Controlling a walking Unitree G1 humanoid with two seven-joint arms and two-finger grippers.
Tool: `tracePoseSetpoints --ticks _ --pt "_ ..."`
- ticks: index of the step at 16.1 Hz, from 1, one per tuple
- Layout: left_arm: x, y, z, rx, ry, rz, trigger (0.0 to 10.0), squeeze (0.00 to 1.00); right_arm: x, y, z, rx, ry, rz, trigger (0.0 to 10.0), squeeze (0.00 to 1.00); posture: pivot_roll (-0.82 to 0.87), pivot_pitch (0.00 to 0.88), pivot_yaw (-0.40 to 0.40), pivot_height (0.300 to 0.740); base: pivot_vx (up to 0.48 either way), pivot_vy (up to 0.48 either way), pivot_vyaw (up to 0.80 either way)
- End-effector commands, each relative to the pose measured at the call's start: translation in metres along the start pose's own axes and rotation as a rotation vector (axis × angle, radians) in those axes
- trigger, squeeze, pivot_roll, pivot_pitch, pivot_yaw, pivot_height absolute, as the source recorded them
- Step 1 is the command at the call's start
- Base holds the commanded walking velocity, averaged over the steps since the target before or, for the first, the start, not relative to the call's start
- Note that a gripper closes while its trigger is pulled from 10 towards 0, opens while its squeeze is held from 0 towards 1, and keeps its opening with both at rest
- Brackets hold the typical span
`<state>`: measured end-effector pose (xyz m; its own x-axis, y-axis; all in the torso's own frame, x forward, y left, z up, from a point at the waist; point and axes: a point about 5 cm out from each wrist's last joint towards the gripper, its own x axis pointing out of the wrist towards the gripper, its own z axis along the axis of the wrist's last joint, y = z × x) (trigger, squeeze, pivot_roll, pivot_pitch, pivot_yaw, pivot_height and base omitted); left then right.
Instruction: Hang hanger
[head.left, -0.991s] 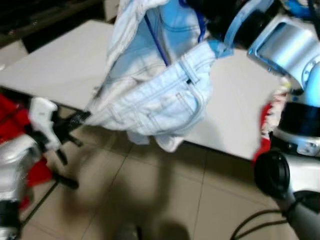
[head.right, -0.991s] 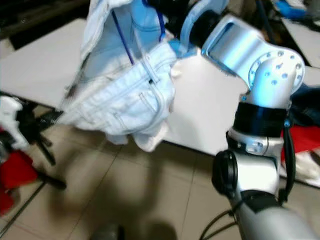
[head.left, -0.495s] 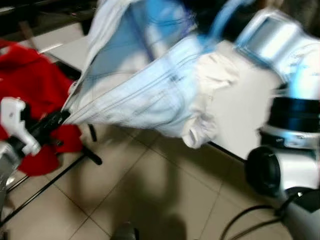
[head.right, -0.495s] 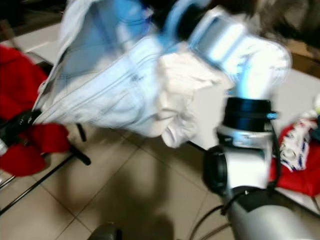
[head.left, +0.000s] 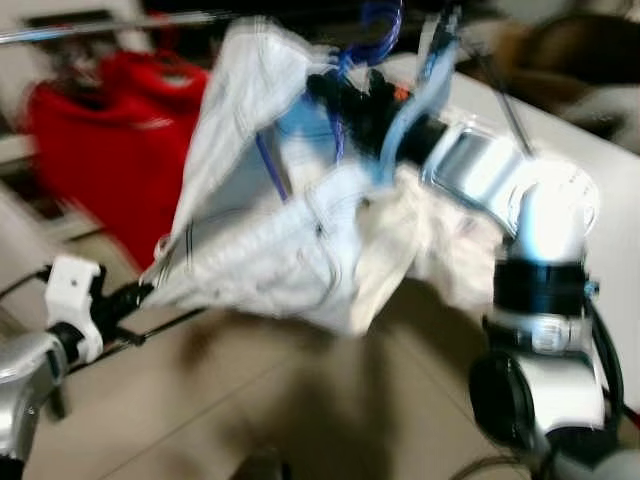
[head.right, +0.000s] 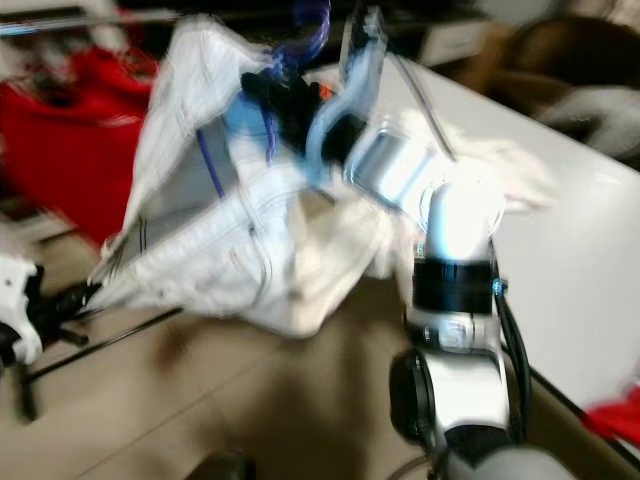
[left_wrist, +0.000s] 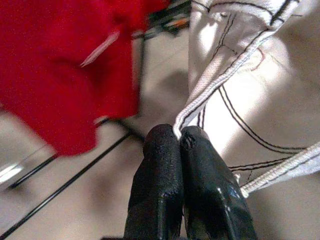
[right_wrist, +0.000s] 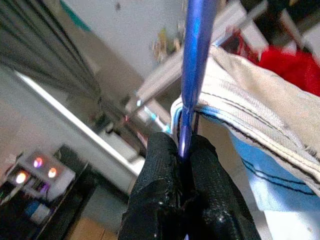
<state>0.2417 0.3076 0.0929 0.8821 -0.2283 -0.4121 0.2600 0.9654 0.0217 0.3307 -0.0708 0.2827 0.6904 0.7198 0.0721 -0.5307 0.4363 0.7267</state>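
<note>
Your right tool (right_wrist: 182, 155) is clenched on the blue hanger (right_wrist: 196, 70), held high over the floor with the pale jeans (head.left: 290, 250) draped from it. Your left tool (left_wrist: 179, 137) is pinched shut on the jeans' hem, low at the left. A red garment (head.left: 110, 140) hangs behind; the white worktop (head.right: 560, 250) lies right.

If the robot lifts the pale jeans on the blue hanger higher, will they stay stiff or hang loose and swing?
Probably loose: the jeans sag in folds below the hanger. They may swing, as only the left tool pinches one hem. The thin hanger could slip in the right tool.
</note>
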Motion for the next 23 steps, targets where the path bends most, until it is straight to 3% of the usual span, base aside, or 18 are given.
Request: tracePoseSetpoints --ticks 1,2,4,7,10,11,14,16,17,18,19,20,22,23 --pt "-0.011 0.011 -0.035 -0.020 0.165 0.123 0.0 0.00 -0.018 0.007 0.026 -0.075 -0.165 0.016 10.0 0.00 0.06 0.000 -0.010 0.723 0.000 0.000 0.80" --pt "-0.013 0.008 -0.042 -0.060 0.174 0.106 10.0 0.00 -0.019 -0.002 0.017 -0.072 -0.150 -0.022 10.0 0.00 0.06 0.000 -0.011 0.723 0.000 0.000 0.80" --pt "-0.015 -0.001 -0.051 -0.083 0.189 0.015 10.0 1.00 -0.021 -0.017 0.001 -0.089 -0.119 -0.094 10.0 0.00 0.06 0.000 -0.011 0.723 0.000 0.000 0.80" --pt "-0.021 -0.022 -0.048 -0.098 0.193 -0.194 10.0 1.00 -0.025 -0.043 -0.026 -0.164 -0.044 -0.220 10.0 0.00 0.06 0.000 -0.019 0.723 0.000 0.000 0.80" --pt "-0.023 -0.029 -0.041 -0.046 0.202 -0.293 10.0 1.00 -0.030 -0.069 -0.051 -0.236 0.027 -0.330 10.0 0.00 0.07 0.000 -0.028 0.723 0.000 0.000 0.80" --pt "-0.020 -0.031 -0.030 -0.018 0.144 -0.286 10.0 1.00 -0.034 -0.080 -0.061 -0.293 0.061 -0.378 10.0 0.00 0.07 0.000 -0.035 0.723 0.000 0.000 0.80" --pt "-0.013 -0.042 0.006 -0.043 -0.041 -0.324 10.0 1.00 -0.046 -0.103 -0.079 -0.326 0.080 -0.475 10.0 0.00 0.08 0.000 -0.045 0.723 0.000 0.000 0.80" --pt "-0.003 -0.052 0.026 -0.009 -0.133 -0.284 10.0 1.00 -0.051 -0.111 -0.084 -0.332 0.061 -0.501 10.0 0.00 0.08 0.000 -0.046 0.723 0.000 0.000 0.80" --pt "0.005 -0.060 0.040 -0.016 -0.204 -0.242 10.0 0.44 -0.054 -0.116 -0.085 -0.356 0.047 -0.522 10.0 0.00 0.08 0.000 -0.045 0.723 0.000 0.000 0.80" --pt "0.011 -0.071 0.052 -0.038 -0.258 -0.245 10.0 0.00 -0.059 -0.120 -0.085 -0.386 0.032 -0.546 10.0 0.00 0.08 0.000 -0.045 0.723 0.000 0.000 0.80" --pt "0.015 -0.088 0.066 -0.045 -0.333 -0.261 10.0 0.00 -0.065 -0.125 -0.085 -0.422 -0.003 -0.590 10.0 0.00 0.07 0.000 -0.044 0.723 0.000 0.000 0.80" --pt "0.020 -0.101 0.072 -0.057 -0.338 -0.259 10.0 0.00 -0.071 -0.131 -0.088 -0.431 0.001 -0.634 10.0 0.00 0.07 0.000 -0.041 0.723 0.000 0.000 0.00" --pt "0.035 -0.114 0.073 -0.025 -0.326 -0.169 10.0 0.00 -0.082 -0.134 -0.094 -0.449 -0.034 -0.687 10.0 0.00 0.06 0.000 -0.033 0.723 0.000 0.000 0.00" --pt "0.039 -0.120 0.070 -0.019 -0.331 -0.178 10.0 0.00 -0.089 -0.135 -0.094 -0.505 -0.056 -0.737 10.0 0.00 0.05 0.000 -0.028 0.723 0.000 0.000 0.00"
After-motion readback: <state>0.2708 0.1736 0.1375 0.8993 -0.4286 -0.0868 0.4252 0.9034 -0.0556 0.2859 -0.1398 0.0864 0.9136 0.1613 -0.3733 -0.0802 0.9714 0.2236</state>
